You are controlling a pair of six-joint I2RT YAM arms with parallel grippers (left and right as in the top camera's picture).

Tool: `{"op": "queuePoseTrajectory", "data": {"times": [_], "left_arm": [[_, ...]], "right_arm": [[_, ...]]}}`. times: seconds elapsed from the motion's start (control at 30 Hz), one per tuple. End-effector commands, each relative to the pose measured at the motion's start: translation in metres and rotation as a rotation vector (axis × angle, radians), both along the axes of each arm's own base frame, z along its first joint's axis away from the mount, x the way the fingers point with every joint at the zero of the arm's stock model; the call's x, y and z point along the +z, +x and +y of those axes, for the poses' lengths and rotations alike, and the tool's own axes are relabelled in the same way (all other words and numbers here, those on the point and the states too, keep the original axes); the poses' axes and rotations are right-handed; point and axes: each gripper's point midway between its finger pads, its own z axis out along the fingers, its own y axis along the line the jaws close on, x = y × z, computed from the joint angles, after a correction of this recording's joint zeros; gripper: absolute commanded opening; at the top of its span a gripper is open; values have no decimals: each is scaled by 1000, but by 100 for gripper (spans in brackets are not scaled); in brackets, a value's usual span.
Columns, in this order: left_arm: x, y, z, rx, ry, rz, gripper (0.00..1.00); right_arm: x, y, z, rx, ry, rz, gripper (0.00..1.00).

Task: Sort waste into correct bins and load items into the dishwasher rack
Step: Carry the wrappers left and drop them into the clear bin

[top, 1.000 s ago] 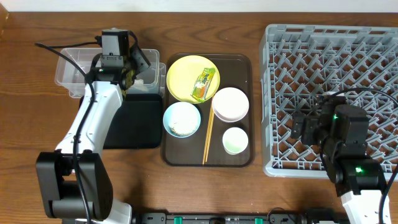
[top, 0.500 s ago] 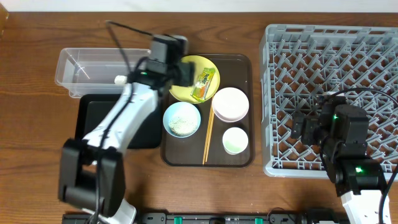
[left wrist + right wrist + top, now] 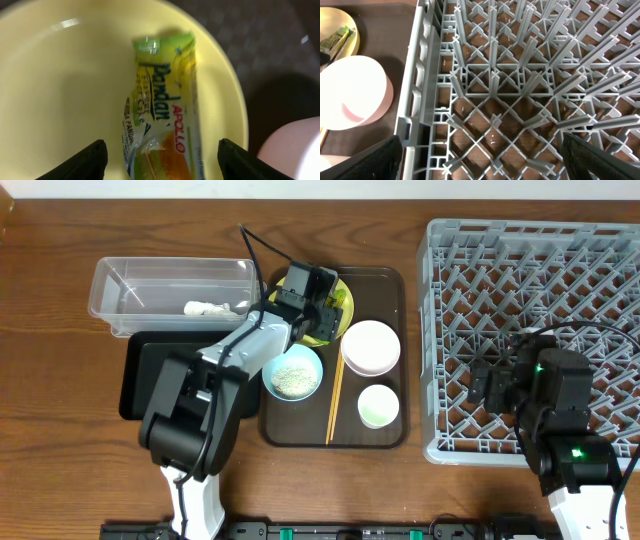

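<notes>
My left gripper (image 3: 320,310) is open and hangs low over the round yellow plate (image 3: 346,300). In the left wrist view its fingers (image 3: 162,167) straddle the green-and-yellow snack wrapper (image 3: 160,120), which lies on the plate (image 3: 65,90). A crumpled white scrap (image 3: 205,308) lies in the clear tub (image 3: 120,275). The black tray (image 3: 150,375) sits in front of the tub. The light blue bowl (image 3: 293,372) holds rice grains. The white bowl (image 3: 371,347), small cup (image 3: 378,406) and chopsticks (image 3: 335,395) rest on the brown tray. My right gripper (image 3: 495,385) is open and empty over the grey rack (image 3: 540,270).
The dark brown serving tray (image 3: 390,285) sits between the bins and the rack. In the right wrist view the rack's pegs (image 3: 520,75) lie under the open fingers (image 3: 480,160), with the white bowl (image 3: 350,92) to the left. The left arm's cable arcs over the tub.
My left arm swung right from the clear tub to above the yellow plate. The white scrap now shows lying in the tub. The right arm has not moved.
</notes>
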Motion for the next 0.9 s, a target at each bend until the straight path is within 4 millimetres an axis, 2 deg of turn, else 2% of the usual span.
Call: {"op": "queuePoseTrajectory", "data": {"times": [0.0, 0.07, 0.13, 0.17, 0.27, 0.37, 0.47, 0.6, 0.7, 0.87], "left_arm": [[-10, 1, -3, -17, 8, 13, 73], [-14, -1, -3, -18, 12, 23, 72], [-15, -1, -3, -20, 14, 26, 65], [-14, -1, -3, -20, 13, 24, 59], [-11, 0, -3, -18, 11, 18, 27], [-2, 1, -1, -13, 5, 6, 6], [17, 4, 2, -6, -7, -25, 6], [62, 10, 15, 34, -27, -101, 6], [103, 17, 46, 184, -38, -162, 6], [156, 26, 102, 427, -130, -237, 6]], "right_arm": [[8, 2, 3, 1, 17, -17, 99], [8, 2, 3, 2, 17, -17, 99], [8, 2, 3, 2, 17, -16, 99], [8, 2, 3, 1, 17, -16, 99], [8, 2, 3, 1, 17, -16, 99], [8, 2, 3, 1, 17, -17, 99], [8, 2, 3, 1, 17, -16, 99], [8, 2, 3, 1, 17, -16, 99], [8, 2, 3, 1, 17, -16, 99], [8, 2, 3, 1, 17, -17, 99]]}}
